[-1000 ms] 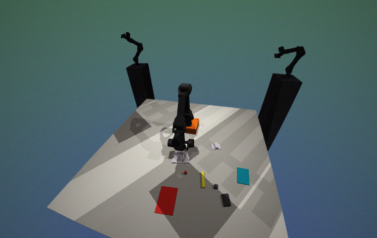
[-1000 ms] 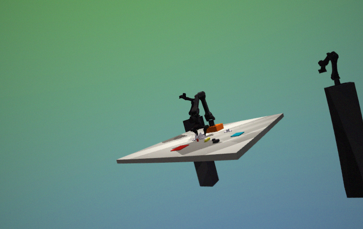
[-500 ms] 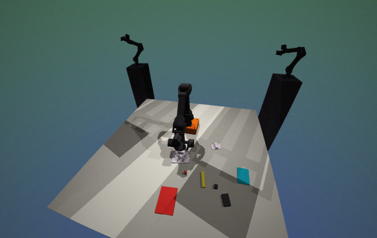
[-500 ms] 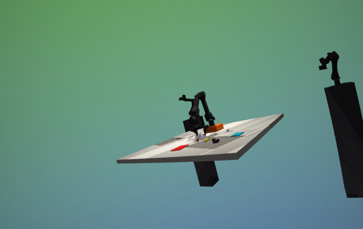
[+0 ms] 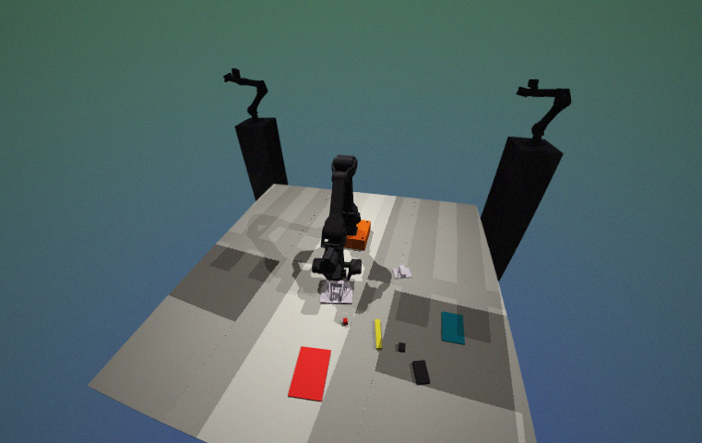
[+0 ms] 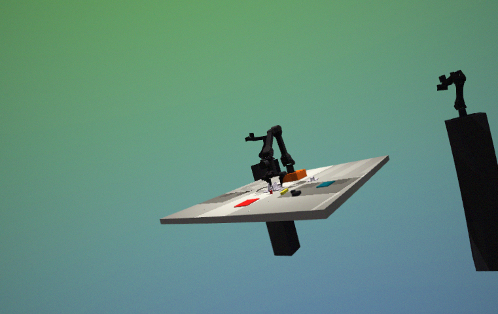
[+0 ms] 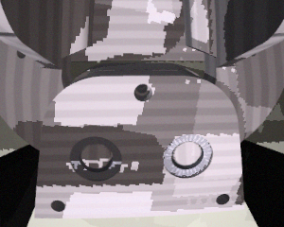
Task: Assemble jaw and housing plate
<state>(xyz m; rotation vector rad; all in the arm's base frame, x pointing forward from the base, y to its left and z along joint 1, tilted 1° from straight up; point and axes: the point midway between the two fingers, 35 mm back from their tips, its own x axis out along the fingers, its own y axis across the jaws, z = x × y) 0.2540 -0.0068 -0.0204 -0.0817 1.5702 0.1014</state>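
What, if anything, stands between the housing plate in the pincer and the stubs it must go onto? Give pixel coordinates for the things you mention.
Nothing visible does. The housing plate (image 7: 139,113), held in the pincer (image 5: 336,270) (image 6: 275,185) (image 7: 138,150), hides most of what lies beneath, so I can't rule out a snag.

The arm (image 5: 338,200) (image 6: 269,144) is bent high at the elbow, away from the desk's corners; the pincer (image 5: 337,282) (image 6: 275,186) (image 7: 138,150) is pointed down, its fingers set wide and clamped.

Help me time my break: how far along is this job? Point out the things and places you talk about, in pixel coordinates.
Apparently done: housing plate (image 7: 142,113) over the stubs, round ends (image 7: 186,152) showing in its ringed holes (image 7: 206,164). In hand: that plate, gripped by the hand (image 5: 338,279) (image 6: 275,184) (image 7: 142,189). Left: release and withdrawal. Level seating and tooth meshing I can't confirm.
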